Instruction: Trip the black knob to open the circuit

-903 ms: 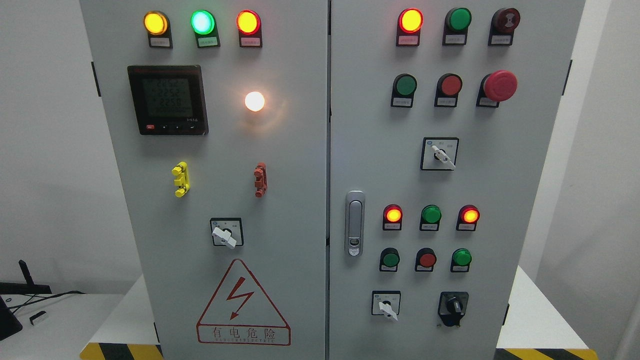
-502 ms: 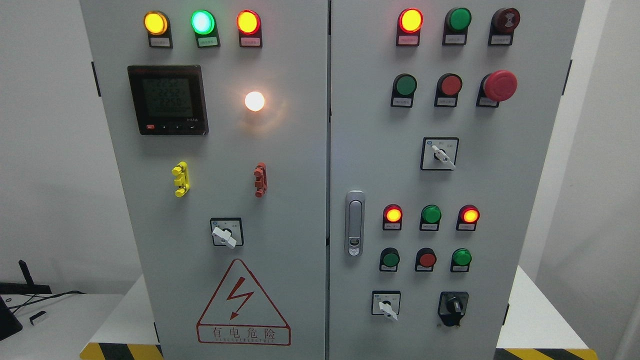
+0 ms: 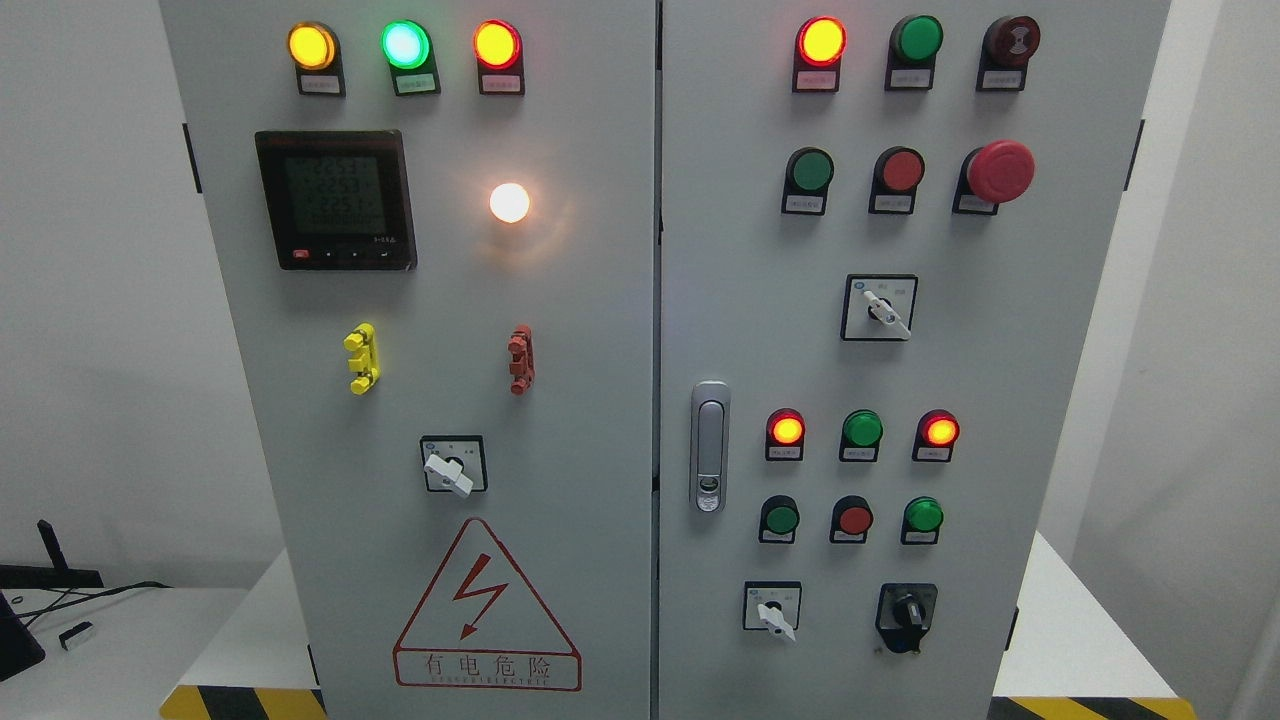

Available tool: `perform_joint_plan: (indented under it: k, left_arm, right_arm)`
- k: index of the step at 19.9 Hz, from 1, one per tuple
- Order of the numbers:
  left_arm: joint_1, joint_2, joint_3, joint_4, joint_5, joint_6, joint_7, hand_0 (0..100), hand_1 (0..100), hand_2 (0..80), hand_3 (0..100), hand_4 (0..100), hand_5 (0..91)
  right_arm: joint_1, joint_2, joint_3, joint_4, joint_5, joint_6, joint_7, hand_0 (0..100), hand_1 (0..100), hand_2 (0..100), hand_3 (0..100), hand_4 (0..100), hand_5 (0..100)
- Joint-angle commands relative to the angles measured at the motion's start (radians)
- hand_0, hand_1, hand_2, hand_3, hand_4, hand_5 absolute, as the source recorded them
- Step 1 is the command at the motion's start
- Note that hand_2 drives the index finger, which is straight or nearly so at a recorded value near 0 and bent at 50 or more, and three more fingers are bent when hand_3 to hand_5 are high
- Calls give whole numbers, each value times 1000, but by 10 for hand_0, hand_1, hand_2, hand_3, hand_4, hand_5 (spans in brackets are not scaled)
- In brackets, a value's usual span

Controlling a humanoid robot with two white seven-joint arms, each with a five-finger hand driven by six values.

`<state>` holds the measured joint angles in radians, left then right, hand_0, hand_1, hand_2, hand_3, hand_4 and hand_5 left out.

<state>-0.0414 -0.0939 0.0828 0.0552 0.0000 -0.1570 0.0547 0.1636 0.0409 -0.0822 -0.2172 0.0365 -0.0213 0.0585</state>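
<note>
place: electrical test lab | evidence: grey control cabinet (image 3: 560, 330), indicator lamps (image 3: 405, 44), hazard sign (image 3: 487, 610)

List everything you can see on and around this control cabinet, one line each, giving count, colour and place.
Black knob: one, black, right door, bottom right.
White selector switches: three, white levers; left door lower middle, right door middle, right door bottom.
Lit lamps: seven; three top of left door, one white below them, one top of right door, two lower on it.
Unlit round buttons or lamps: eight, green, red or dark, right door.
Mushroom button: one, red, right door upper right.
Meter: one, black, left door.
Clips: two, yellow and red, left door.
Warning triangle: one, red, left door bottom.
Door handle: one, silver.
Robot's hands: none in view.
</note>
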Motion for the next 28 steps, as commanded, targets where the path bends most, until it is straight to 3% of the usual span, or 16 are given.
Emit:
perform_joint_plan:
  k: [1,6,8,11,12,14,17,21,22,23,25,28]
  left_arm:
    - [0,0,0,0,-31,1,0,120,389,0,0,0,0]
    - [0,0,0,0,-31,1,0,120,389,0,0,0,0]
    - [0,0,0,0,-31,1,0,120,389,0,0,0,0]
    - [0,0,0,0,-31,1,0,120,389,0,0,0,0]
    - [0,0,0,0,-31,1,0,120,389,0,0,0,0]
    - [0,0,0,0,-31,1,0,120,389,0,0,0,0]
    - [0,0,0,0,-31,1,0,120,389,0,0,0,0]
    - [0,0,0,0,-31,1,0,120,389,0,0,0,0]
    - [0,-1,0,0,-31,1,0,120,389,0,0,0,0]
    - [0,0,0,0,-31,1,0,120,389,0,0,0,0]
    - [0,0,0,0,-31,1,0,120,389,0,0,0,0]
    - [0,0,0,0,-31,1,0,120,389,0,0,0,0]
  right_arm:
    - [74,-6,12,-146,-1,9,11,14,127,0,108,0,18]
    - [204,-33,24,-399,-29,-2,78,15,129,5,146,26,59]
    - [269,-42,47,-528,-71,-11,106,17,129,25,225,88,100]
    - [391,-78,71,-742,-186,-98,115,20,139,68,283,143,144]
    - [428,-102,81,-808,-207,-118,115,20,145,84,307,193,168]
    - [494,-137,82,-934,-246,-152,115,19,237,154,467,372,276]
    - [574,-160,56,-1120,-317,-213,115,32,266,190,524,432,323]
    - [700,-174,-39,-1437,-383,-250,112,49,351,276,595,506,414]
    - [727,-174,-65,-1500,-383,-261,112,58,374,308,655,573,471]
    - [744,-174,-85,-1551,-383,-278,107,69,401,339,717,624,546]
    - [767,-174,-113,-1622,-383,-318,103,87,445,359,748,666,616]
    - [772,-180,-166,-1680,-385,-327,92,117,503,381,800,717,705]
